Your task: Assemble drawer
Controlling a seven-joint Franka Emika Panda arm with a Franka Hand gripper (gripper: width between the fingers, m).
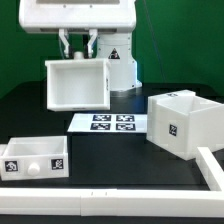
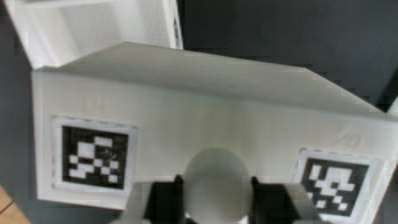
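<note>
My gripper (image 1: pixel 78 52) hangs at the back of the scene and is shut on the knob (image 2: pixel 217 185) of a white box tray (image 1: pixel 76 84), holding it above the table with its open side facing the exterior camera. In the wrist view the tray's front face (image 2: pixel 196 100) shows two black-and-white tags either side of the knob, with the dark fingers (image 2: pixel 175 200) pressed on it. The large hollow casing (image 1: pixel 185 122) stands at the exterior view's right. The second tray (image 1: pixel 35 158), with its knob, lies at the front left.
The marker board (image 1: pixel 110 122) lies flat in the middle of the black table. A long white border rail (image 1: pixel 150 205) runs along the front and up the right side. The arm's base (image 1: pixel 120 65) stands behind the held tray.
</note>
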